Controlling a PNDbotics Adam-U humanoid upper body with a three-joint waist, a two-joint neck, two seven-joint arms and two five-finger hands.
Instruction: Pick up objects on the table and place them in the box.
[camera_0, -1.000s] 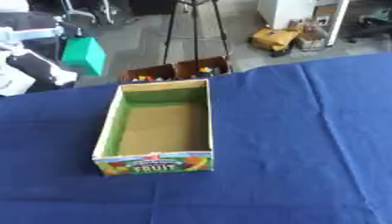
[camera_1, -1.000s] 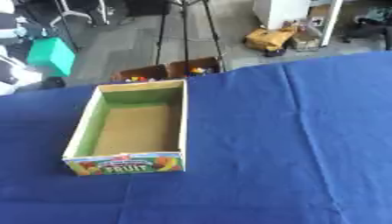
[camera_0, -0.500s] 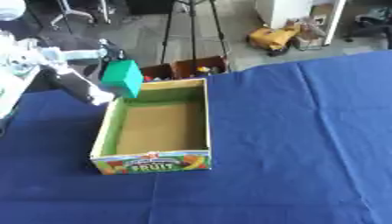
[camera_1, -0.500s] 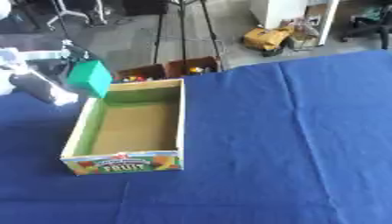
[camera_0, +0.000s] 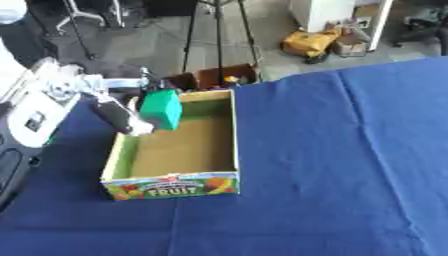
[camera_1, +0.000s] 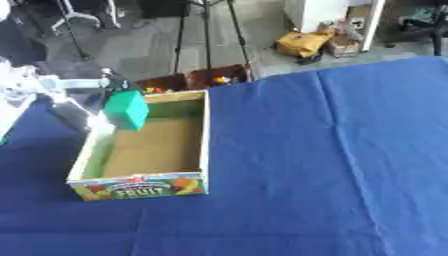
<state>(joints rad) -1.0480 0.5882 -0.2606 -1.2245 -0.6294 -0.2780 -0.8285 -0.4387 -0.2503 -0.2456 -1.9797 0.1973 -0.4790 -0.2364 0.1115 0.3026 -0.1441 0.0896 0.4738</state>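
A green block (camera_0: 161, 109) hangs over the far left corner of the open cardboard fruit box (camera_0: 234, 145), held in my left hand (camera_0: 118, 113), whose fingers are curled round it. The box stands on the blue tablecloth, its brown floor bare, a "FRUIT" label on its near wall. My left arm comes in from the left edge, blurred. My right hand shows in neither view.
The blue-clothed table (camera_0: 350, 165) stretches to the right of the box and in front of it. Beyond the far edge lie a low crate of small things (camera_0: 217, 78), tripod legs (camera_0: 219, 30) and a yellow object (camera_0: 308, 44) on the floor.
My left hand has carried the green block in from the left, first beside the box's far left corner, now over the box's inside. The camera has shifted slightly.
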